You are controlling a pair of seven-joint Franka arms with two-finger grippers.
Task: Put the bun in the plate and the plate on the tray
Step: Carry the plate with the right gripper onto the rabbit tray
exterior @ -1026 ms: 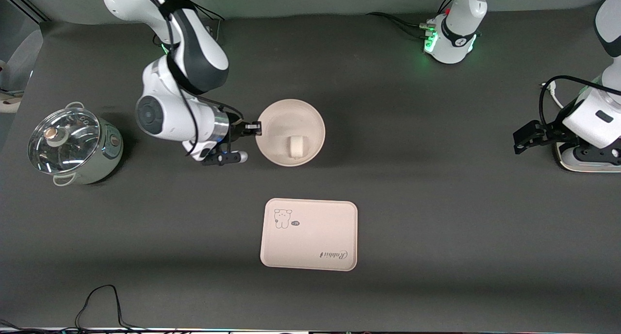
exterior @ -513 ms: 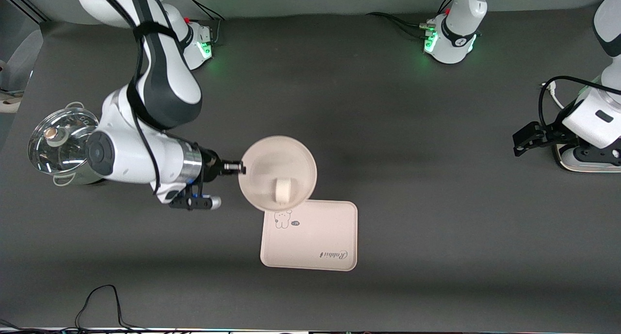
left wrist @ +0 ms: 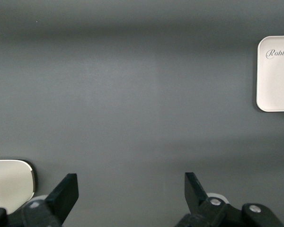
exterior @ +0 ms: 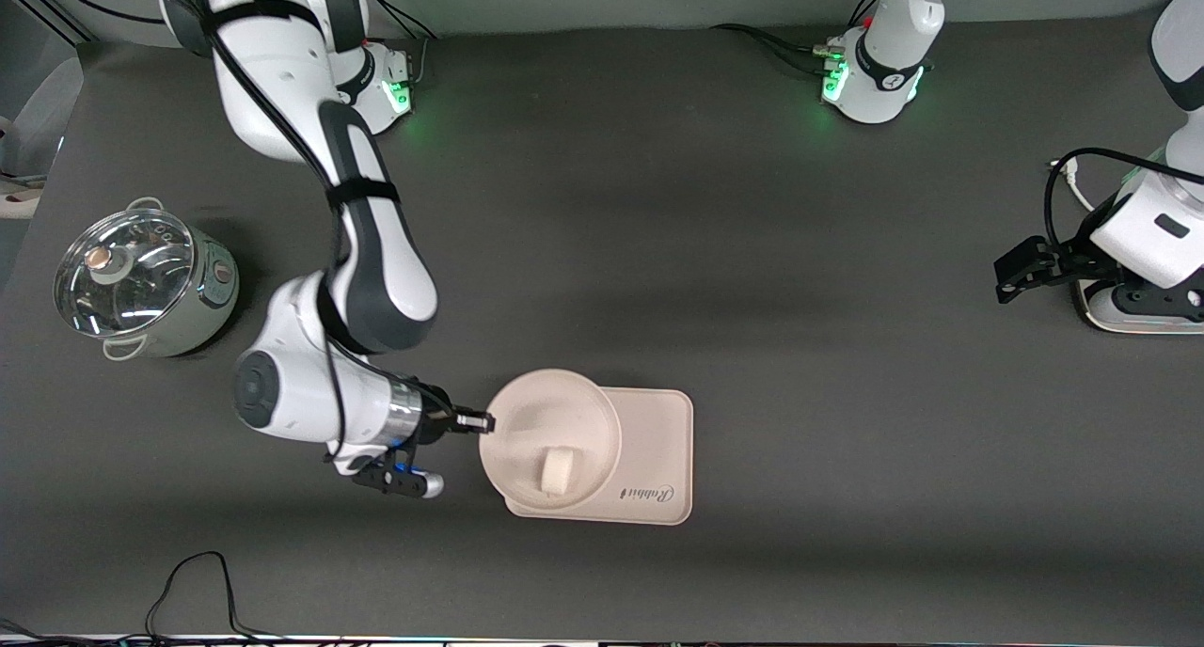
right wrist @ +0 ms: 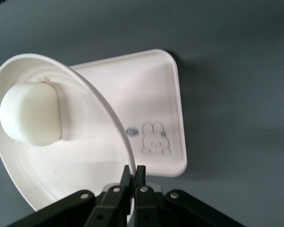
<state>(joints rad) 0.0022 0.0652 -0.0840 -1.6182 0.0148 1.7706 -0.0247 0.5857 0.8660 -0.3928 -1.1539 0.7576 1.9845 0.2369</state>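
Two arms stood at the dark worktop [exterior: 771, 365], only one of them at work. The right claw [exterior: 478, 423] was closed on the rim of the plate [exterior: 527, 421], pinching it at the edge toward the right arm's end of the worktop; the right wrist view showed the two fingers [right wrist: 131, 176] pressed together on that rim. The bun [exterior: 559, 470] lay inside the plate, resting toward the part of the dish nearer the front camera, so the first half of the task appeared complete. The plate was over the tray [exterior: 658, 440], covering the tray's end toward the right arm, with its rim overhanging the tray's edge slightly on that side; the cursive lettering remained uncovered, and the small animal drawing was visible only in the right wrist view. Whether the plate already rested on the tray or was held just above it could not be told, though the wrist view suggested it was tilted. The step in hand was judged to be the setting-down of the plate on the tray. The next move would call for levelling the plate, shifting it toward the tray's middle so that no rim overhung, lowering it until seated, and only then parting the fingers, lest the bun roll. The left claw [left wrist: 128, 189] waited with its fingers apart and empty, over bare worktop at the left arm's end. A lidded pot [exterior: 141, 285] stood well apart, toward the right arm's end.
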